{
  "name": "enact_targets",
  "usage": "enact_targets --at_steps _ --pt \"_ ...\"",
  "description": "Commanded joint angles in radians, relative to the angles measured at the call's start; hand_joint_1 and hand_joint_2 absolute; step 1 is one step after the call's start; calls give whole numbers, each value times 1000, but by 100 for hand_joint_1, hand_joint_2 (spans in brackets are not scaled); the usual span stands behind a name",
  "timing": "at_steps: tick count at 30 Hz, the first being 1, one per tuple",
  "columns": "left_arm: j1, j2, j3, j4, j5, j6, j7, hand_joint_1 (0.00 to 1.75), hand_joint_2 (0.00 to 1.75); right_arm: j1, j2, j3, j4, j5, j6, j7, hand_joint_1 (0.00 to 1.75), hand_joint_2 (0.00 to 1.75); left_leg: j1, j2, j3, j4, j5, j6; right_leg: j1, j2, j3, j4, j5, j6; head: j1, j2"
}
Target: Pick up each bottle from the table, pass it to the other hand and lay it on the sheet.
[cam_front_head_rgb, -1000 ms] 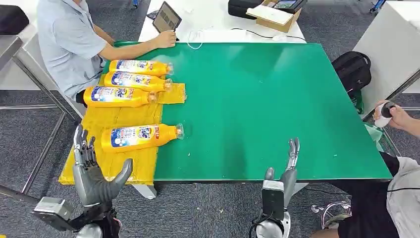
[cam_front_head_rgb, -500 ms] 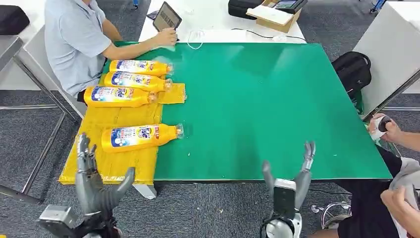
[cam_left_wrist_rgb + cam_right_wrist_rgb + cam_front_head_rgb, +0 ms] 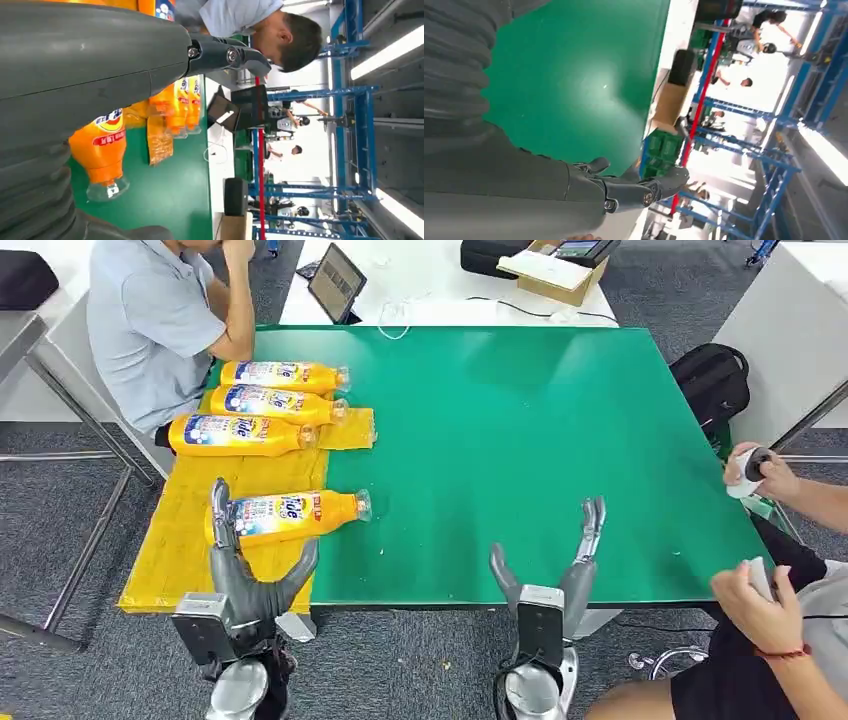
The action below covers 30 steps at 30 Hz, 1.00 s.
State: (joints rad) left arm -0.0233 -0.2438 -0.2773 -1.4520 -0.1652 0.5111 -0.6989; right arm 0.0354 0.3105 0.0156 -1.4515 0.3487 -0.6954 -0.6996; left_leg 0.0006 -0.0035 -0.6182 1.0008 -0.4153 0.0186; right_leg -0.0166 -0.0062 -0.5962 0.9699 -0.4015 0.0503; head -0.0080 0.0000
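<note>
Four bottles [image 3: 270, 440] on yellow sheet [image 3: 190, 540], seated person [image 3: 150, 330] behind; left hand [image 3: 245, 575], right hand [image 3: 550, 575] both spread, empty.

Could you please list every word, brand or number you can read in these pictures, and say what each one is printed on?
"Tide": on the label of the nearest orange bottle, lying on the yellow sheet.
The labels of the three farther bottles carry the same blue and white design, and the word "Tide".
The smaller print on all the labels is blurred.
The tablet shows nothing readable.
</note>
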Motion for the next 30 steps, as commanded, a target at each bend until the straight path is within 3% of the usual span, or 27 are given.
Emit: enact_targets --at_steps 1,8,17,18,23,25,26,30 --pt "-129 22 -77 174 23 78 1 0 175 -162 -25 91 189 -25 -3 1 0 175 1 2 5 -1 -1 -1 1 2 4 -1 0 -2 0 0" --pt "-198 14 -124 255 33 173 1 0 175 -259 -1 100 299 -23 -3 1 0 175 1 1 5 -1 0 -1 1 1 5 -1 0 -2 0 0" --pt "-180 -20 -57 276 -13 187 1 0 175 -274 5 80 394 4 -3 1 0 175 1 1 4 -1 -1 0 1 1 4 -1 -1 -2 0 0" --pt "-179 -31 -38 280 -28 187 1 0 175 -278 5 80 414 25 -3 1 0 0 1 1 4 -1 0 0 1 1 4 -1 0 -1 0 0" --pt "-165 -105 69 255 -106 187 1 0 175 -258 39 48 419 222 -3 1 0 0 1 1 4 0 -1 -1 1 1 4 0 -1 -2 0 0" --pt "-160 -105 121 217 -178 187 1 0 175 -271 39 56 452 224 -3 1 0 0 1 2 5 0 -2 -1 1 2 5 0 -1 -2 0 0" --pt "-169 -105 132 221 -176 187 1 0 175 -297 28 89 494 154 -3 1 0 175 1 2 5 -1 -1 -1 1 2 5 -1 -1 -2 0 0" --pt "-184 -105 160 224 -182 187 1 0 175 -325 18 139 520 99 -3 1 0 175 1 3 2 1 -1 -1 1 3 2 0 0 -2 0 0"
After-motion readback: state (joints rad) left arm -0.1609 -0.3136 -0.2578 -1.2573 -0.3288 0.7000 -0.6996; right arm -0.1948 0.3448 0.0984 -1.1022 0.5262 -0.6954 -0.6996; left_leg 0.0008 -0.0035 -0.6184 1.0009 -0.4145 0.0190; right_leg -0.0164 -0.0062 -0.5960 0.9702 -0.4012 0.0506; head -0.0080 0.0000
